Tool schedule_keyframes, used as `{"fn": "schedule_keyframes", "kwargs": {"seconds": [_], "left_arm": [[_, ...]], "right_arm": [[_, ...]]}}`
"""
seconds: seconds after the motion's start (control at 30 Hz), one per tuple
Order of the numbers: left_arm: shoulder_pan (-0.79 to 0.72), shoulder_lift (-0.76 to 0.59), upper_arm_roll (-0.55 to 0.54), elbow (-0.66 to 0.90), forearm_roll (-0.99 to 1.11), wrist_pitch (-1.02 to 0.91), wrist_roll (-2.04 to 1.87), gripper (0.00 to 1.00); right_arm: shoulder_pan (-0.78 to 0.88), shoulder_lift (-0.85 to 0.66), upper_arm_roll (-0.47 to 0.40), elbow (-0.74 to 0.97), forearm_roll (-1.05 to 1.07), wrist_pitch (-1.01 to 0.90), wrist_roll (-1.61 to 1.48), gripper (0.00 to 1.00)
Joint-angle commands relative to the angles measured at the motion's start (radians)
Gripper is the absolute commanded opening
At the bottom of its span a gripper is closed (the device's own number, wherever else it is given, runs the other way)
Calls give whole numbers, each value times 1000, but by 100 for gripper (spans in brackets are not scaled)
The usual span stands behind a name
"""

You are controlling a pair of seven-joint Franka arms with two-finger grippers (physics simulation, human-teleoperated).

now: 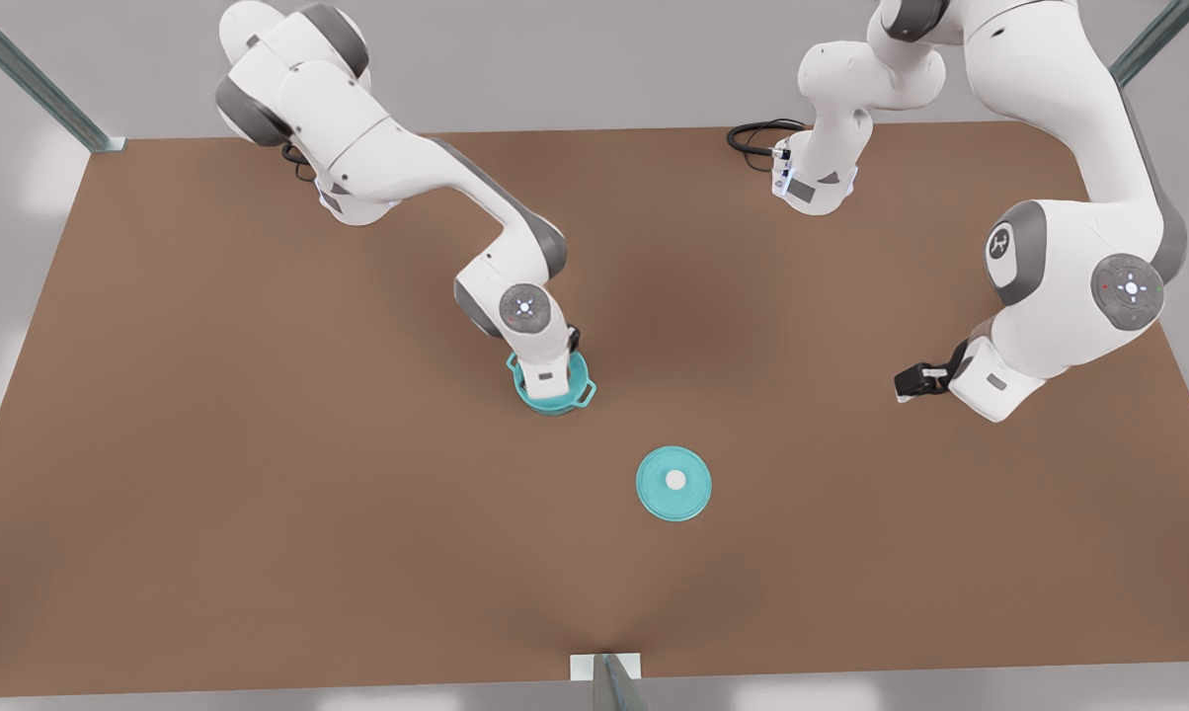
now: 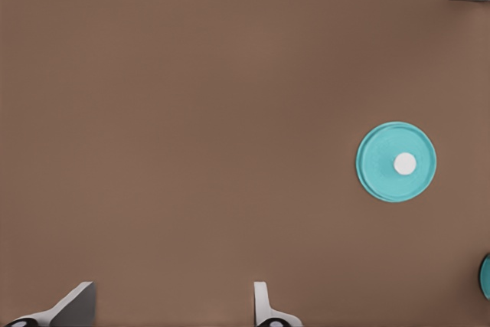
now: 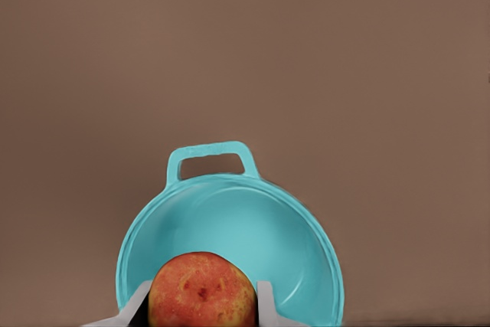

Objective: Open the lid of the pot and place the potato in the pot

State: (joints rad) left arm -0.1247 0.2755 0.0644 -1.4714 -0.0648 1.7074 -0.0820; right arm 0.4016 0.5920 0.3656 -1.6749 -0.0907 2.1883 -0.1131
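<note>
Jaws of the right gripper (image 3: 200, 305) clamp the potato (image 3: 201, 290) directly over the pot (image 3: 253, 227), lid (image 1: 673, 483) lying on the counter (image 1: 259, 513) nearby. I judge release comes next. Left gripper (image 2: 172, 308), spread wide, waits well away from the pot.

Brown table (image 1: 259, 494): pot (image 1: 580, 387) near centre, lid (image 1: 673, 483) flat beside it toward front view's right, apart.
</note>
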Motion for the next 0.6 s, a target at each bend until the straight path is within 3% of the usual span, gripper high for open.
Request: {"fn": "schedule_keyframes", "kwargs": {"seconds": [0.0,0.07,0.1,0.3,0.33,0.37,0.4,0.47,0.57], "left_arm": [[0,1,0,3,2,1,-2,100],[0,1,0,3,2,1,-2,100],[0,1,0,5,0,1,-2,100],[-1,7,0,13,0,3,-4,100],[-1,16,0,31,-1,3,-2,100],[-4,16,0,36,-1,3,-2,100],[-3,17,0,36,-3,3,-1,100],[-3,19,0,36,-4,3,-1,100],[-4,19,0,36,-4,3,-2,100]], "right_arm": [[0,2,-2,-11,-17,24,319,49],[0,2,-2,-16,-17,30,319,63],[2,2,-2,-14,-15,30,332,99],[-4,3,-8,-3,-12,11,339,100],[-10,-47,-120,20,-14,-100,348,100],[-10,-69,-286,72,-20,-355,336,100],[-67,-31,-365,145,-17,-577,329,100],[-305,135,-372,299,19,-1169,334,100],[-365,92,-389,434,72,-1460,336,100]]}}
